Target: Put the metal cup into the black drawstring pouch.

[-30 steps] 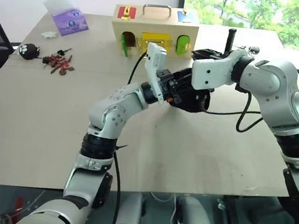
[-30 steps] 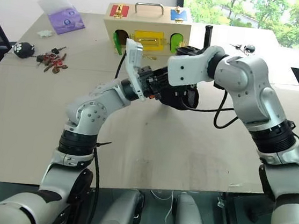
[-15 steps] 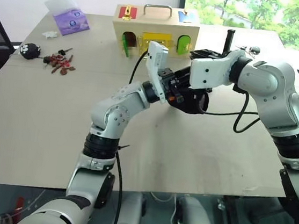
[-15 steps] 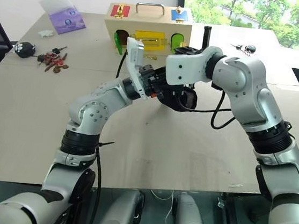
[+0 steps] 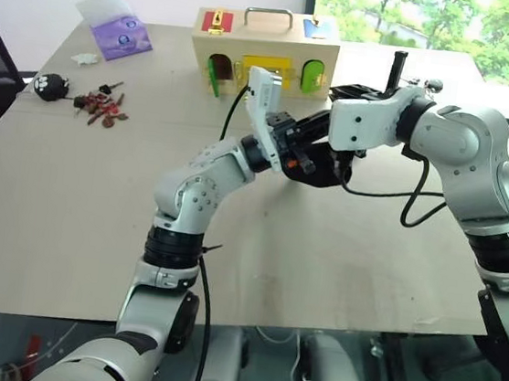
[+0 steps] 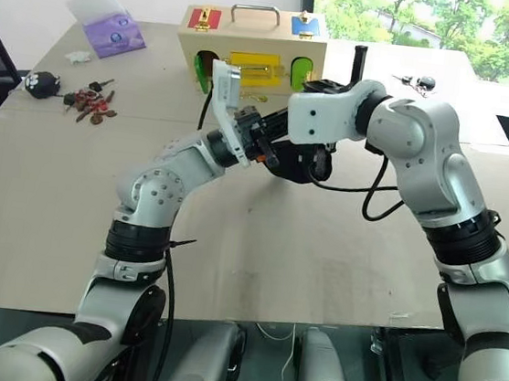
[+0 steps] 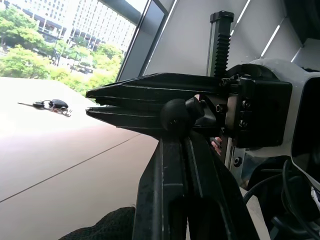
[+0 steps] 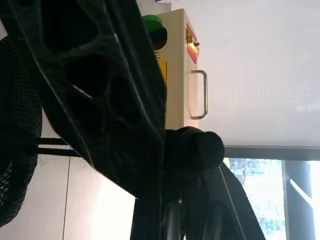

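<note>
My two grippers meet above the middle of the table. The black drawstring pouch [image 5: 328, 173] hangs bunched just under them, and its mesh fabric [image 8: 15, 125] shows in the right wrist view. My right gripper [image 5: 304, 133] is shut at the pouch's mouth, its fingers [image 7: 125, 100] lying level. My left gripper [image 7: 175, 120] comes up from below and is shut on a round black bead of the pouch's cord [image 7: 175, 111]. The metal cup is out of view.
At the table's far side stands a wooden latch box [image 5: 264, 49] with a metal handle. A purple packet [image 5: 120, 35] and a plush keychain with keys [image 5: 81, 97] lie at the far left. A car key [image 5: 425, 84] lies at the far right.
My left gripper's fingers have closed on the cord bead. The pouch now sits more tightly bunched under the two grippers. Neither hand has shifted noticeably.
</note>
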You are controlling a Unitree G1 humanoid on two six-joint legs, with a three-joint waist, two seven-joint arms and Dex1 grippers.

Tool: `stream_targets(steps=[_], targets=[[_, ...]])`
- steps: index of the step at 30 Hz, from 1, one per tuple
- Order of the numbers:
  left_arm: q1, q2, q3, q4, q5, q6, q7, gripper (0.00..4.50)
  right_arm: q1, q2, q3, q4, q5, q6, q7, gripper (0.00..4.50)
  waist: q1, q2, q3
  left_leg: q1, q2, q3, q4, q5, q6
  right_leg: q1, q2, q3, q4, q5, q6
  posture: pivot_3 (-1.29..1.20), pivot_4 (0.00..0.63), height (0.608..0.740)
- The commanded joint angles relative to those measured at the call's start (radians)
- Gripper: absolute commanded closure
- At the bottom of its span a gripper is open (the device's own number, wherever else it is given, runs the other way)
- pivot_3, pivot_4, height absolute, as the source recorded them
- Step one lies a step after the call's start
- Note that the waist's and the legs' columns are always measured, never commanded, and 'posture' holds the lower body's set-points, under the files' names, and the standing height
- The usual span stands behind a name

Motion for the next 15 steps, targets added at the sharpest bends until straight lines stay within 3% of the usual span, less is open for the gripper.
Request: stream_targets(steps=[1,4,6,15], targets=[[0.026,0.020,0.004,-0.033,-0.020,-0.005,-0.053,3.96,-0.001,-0.007,-0.048,-0.038,0.005,0.013,-0.004,4.50,-0.002,0.000,0.000,0.000,0.000,0.000,0.000,0.000,0.000,0.000,0.000,0.000,0.000,0.000,0.000,0.00,0.150,0.740],[0.033,0.014,0.016,-0.032,-0.034,0.022,-0.023,2.93,-0.004,-0.006,-0.051,-0.039,0.005,0.014,-0.005,4.50,-0.001,0.000,0.000,0.000,0.000,0.000,0.000,0.000,0.000,0.000,0.000,0.000,0.000,0.000,0.000,0.00,0.150,0.740],[0.029,0.012,0.025,-0.037,-0.056,0.042,-0.021,1.89,-0.004,-0.004,-0.052,-0.040,0.005,0.015,-0.004,4.50,0.000,0.000,0.000,0.000,0.000,0.000,0.000,0.000,0.000,0.000,0.000,0.000,0.000,0.000,0.000,0.00,0.150,0.740],[-0.021,-0.008,0.047,-0.025,-0.076,0.056,0.014,1.89,0.002,0.004,-0.041,-0.050,0.004,0.016,-0.003,4.50,0.000,0.000,0.000,0.000,0.000,0.000,0.000,0.000,0.000,0.000,0.000,0.000,0.000,0.000,0.000,0.00,0.150,0.740]])
